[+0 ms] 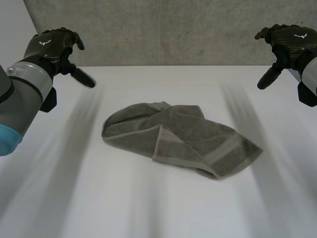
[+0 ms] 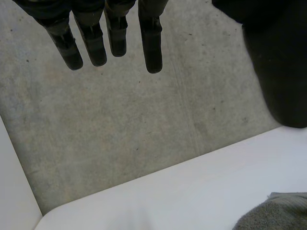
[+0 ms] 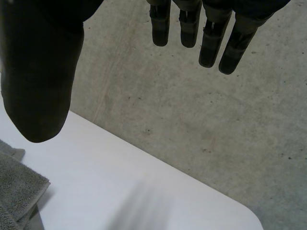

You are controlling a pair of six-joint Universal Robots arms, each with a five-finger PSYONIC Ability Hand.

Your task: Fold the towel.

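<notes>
A grey-green towel lies crumpled in the middle of the white table, one hemmed edge folded over on top. My left hand hovers high at the far left, well away from the towel, fingers straight and empty. My right hand hovers high at the far right, likewise apart from it, fingers straight and empty. A bit of the towel shows below the left thumb, and a corner of the towel lies below the right thumb.
A grey concrete wall lies beyond the table's far edge. The table's rounded far corners show in the wrist views. Bare table surrounds the towel on all sides.
</notes>
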